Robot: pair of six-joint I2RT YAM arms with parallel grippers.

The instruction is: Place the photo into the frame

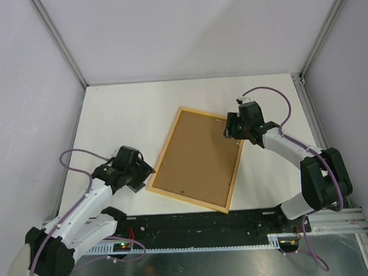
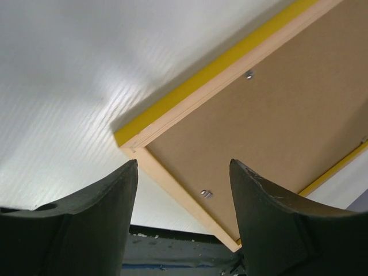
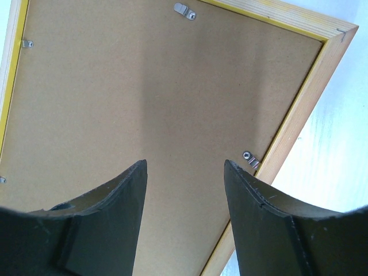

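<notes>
The frame lies face down in the middle of the table, pale wood back up, with a brown backing board filling it. The photo is out of view. My left gripper sits open just off the frame's near left corner. In the left wrist view the yellow-edged frame corner lies ahead of the left gripper, with nothing between the fingers. My right gripper hovers open over the frame's far right corner. In the right wrist view the right gripper faces the backing board and the frame's rim.
Small metal clips sit along the inner edge of the frame's back; another clip shows near the left fingers. A black rail runs along the table's near edge. Grey walls close in the white table.
</notes>
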